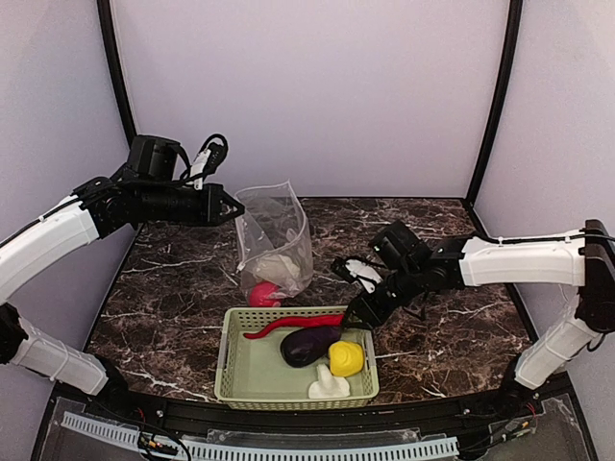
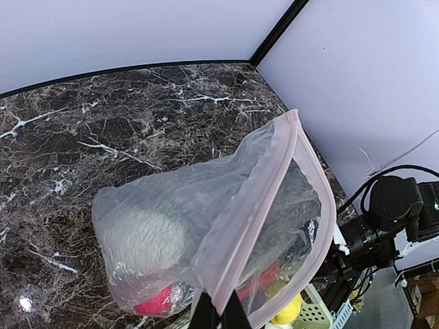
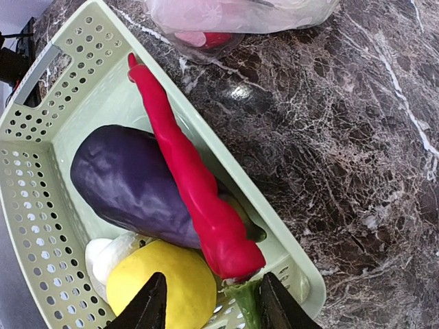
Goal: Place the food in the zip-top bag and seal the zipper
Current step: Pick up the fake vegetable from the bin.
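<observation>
The left gripper (image 1: 231, 206), at the upper left of the overhead view, is pressed together on the mouth edge of the zip-top bag (image 1: 274, 235). The bag stands just behind the basket (image 1: 229, 360), near the middle of the frame. The left wrist camera shows what the overhead view cannot: the dark fingers (image 2: 204, 315) at the bottom edge pinch the pinkish zipper (image 2: 271, 195) strip itself. Through the clear film, the cauliflower (image 2: 140, 236) and red pepper (image 2: 154, 301) lie inside the bag. The right gripper (image 3: 211, 301) is partly spread, low over the basket's right end. Its jaws straddle the thick stem end of the red chili (image 3: 185, 171), and I cannot tell whether either finger touches it. Only the right wrist view shows the chili lying slantwise across the eggplant (image 3: 127, 178). It also shows the yellow pepper (image 3: 168, 281) against the finger at the lower left, and the mushroom (image 3: 103, 253) as a white sliver beside it. Only the overhead view shows most of both arms at once.
</observation>
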Controlling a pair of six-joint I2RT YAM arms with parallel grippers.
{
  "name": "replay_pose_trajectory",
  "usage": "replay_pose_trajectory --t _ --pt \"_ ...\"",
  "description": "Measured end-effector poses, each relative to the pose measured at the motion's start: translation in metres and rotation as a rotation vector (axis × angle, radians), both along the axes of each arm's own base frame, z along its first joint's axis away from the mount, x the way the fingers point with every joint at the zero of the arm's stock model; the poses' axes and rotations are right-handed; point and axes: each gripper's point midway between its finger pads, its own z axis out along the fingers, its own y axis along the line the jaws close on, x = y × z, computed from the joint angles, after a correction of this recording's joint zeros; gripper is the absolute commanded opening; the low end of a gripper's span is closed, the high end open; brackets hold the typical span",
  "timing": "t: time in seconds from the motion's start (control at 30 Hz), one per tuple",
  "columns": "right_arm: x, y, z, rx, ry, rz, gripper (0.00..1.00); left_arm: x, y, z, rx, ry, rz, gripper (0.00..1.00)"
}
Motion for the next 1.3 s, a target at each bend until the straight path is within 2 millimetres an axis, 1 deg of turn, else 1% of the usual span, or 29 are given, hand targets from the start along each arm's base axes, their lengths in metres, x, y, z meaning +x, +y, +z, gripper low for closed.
replay_pose_trajectory --t 0.13,0.3,0.4,0.53,0.73,0.83,1.0,1.17,1.3 --pt "0.001 0.000 -0.006 -0.018 -0.001 -0.003 0.45 0.000 0.000 0.000 -0.001 0.000 -0.001 0.01" --pt "0.005 0.006 -0.012 -0.025 -0.006 0.002 0.44 0.000 0.000 0.000 -0.001 0.001 -0.003 0.01" --pt "0.007 0.009 -0.014 -0.026 -0.010 0.011 0.38 0.000 0.000 0.000 -0.001 0.001 -0.003 0.01" --pt "0.007 0.010 -0.017 -0.029 -0.014 0.020 0.28 0.000 0.000 0.000 -0.001 0.001 -0.003 0.01" --pt "0.006 0.010 -0.017 -0.032 -0.011 0.024 0.10 0.000 0.000 0.000 -0.002 0.001 -0.003 0.01" --pt "0.005 0.010 -0.016 -0.028 -0.006 0.023 0.06 0.000 0.000 0.000 -0.002 0.001 -0.003 0.01" --pt "0.003 0.008 -0.005 -0.002 -0.018 0.020 0.06 0.000 0.000 0.000 -0.002 0.001 -0.003 0.01" --pt "0.002 0.001 0.023 0.037 -0.061 -0.003 0.06 0.000 0.000 0.000 -0.001 0.001 -0.003 0.01" --pt "-0.001 -0.016 0.047 0.020 -0.104 -0.045 0.06 0.000 0.000 0.000 0.002 -0.002 0.000 0.01"
